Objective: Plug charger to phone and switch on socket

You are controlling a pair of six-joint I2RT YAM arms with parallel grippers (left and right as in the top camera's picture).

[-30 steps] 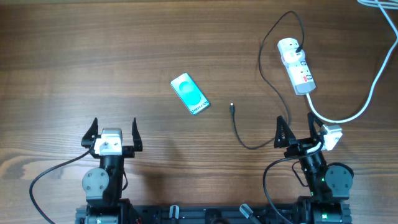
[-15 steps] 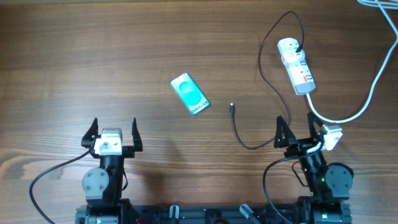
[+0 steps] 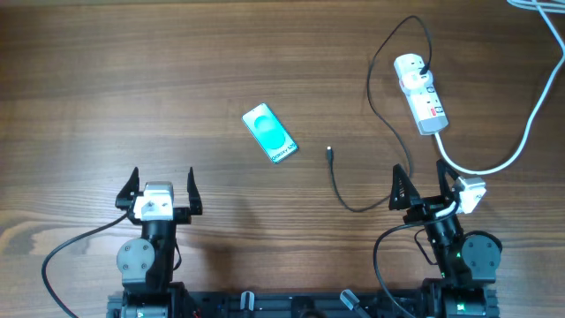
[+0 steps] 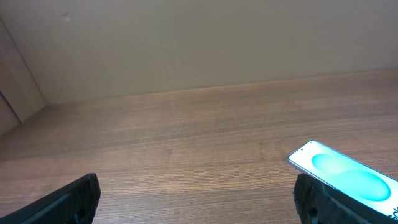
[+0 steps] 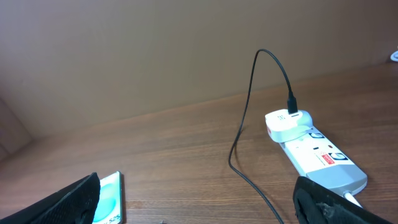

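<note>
One phone (image 3: pixel 269 132) lies near the charger plug (image 3: pixel 329 152).

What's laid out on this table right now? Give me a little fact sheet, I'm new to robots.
Phone: lying flat, screen up, nothing plugged in
Charger: free plug lies on the wood to the right of the phone, apart from it; other end sits in an adapter on the socket
Socket: far right, white cord trailing away
Left claw: open, empty
Right claw: open, empty
</note>
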